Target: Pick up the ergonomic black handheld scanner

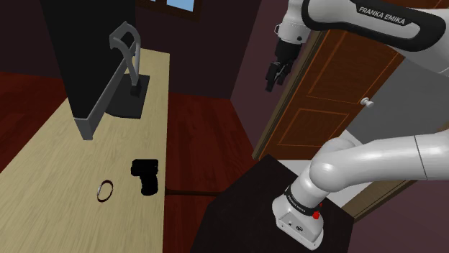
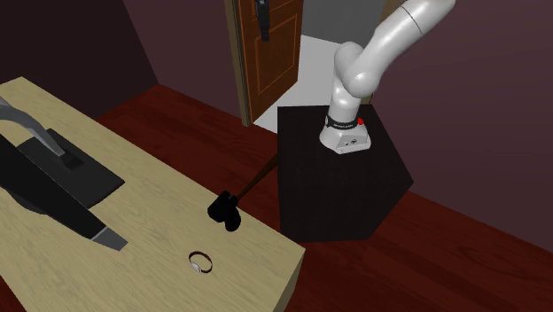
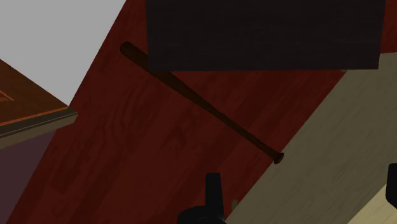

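Scanner [image 1: 147,176] lay untouched on tabletop [image 1: 65,165] near its edge. Pincer [image 1: 272,80] hung high at its 2 o'clock in shoulder view, wide apart, empty. Approach, grasp, lift all left.

Pale straw wood grain runs right across the table [image 1: 57,158], and on it the scanner [image 1: 147,177] is flat black all over. Next to it on the table, the ring [image 1: 106,190] is a dark band with a pale glint. Off the table's edge the floor [image 1: 201,136] is deep red, streaked with darker grain, and the bat [image 3: 197,95] there is dark brown. Beyond the table there's the white arm [image 1: 374,162], black gripper [image 1: 272,83], near-black stand [image 1: 237,208] and orange-brown door [image 1: 338,79].
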### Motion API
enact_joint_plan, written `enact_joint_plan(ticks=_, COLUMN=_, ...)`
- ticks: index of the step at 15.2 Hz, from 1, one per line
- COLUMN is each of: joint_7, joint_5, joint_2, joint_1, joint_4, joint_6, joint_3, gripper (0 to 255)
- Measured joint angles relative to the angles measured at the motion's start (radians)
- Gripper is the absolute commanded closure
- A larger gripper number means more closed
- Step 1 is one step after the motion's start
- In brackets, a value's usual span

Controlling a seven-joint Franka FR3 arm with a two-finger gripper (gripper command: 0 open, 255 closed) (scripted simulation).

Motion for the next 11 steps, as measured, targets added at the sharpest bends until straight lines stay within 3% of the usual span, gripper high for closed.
enact_joint_plan(ticks=3, joint_7=0.009, joint_5=0.014, joint_2=0.013, joint_1=0.013, joint_4=-0.013, joint_6=0.026, joint_3=0.016, gripper=0)
enact_joint_plan(ticks=11, joint_7=0.056, joint_5=0.086, joint_2=0.125, joint_1=0.088, joint_4=-0.082, joint_6=0.220, joint_3=0.114, gripper=0)
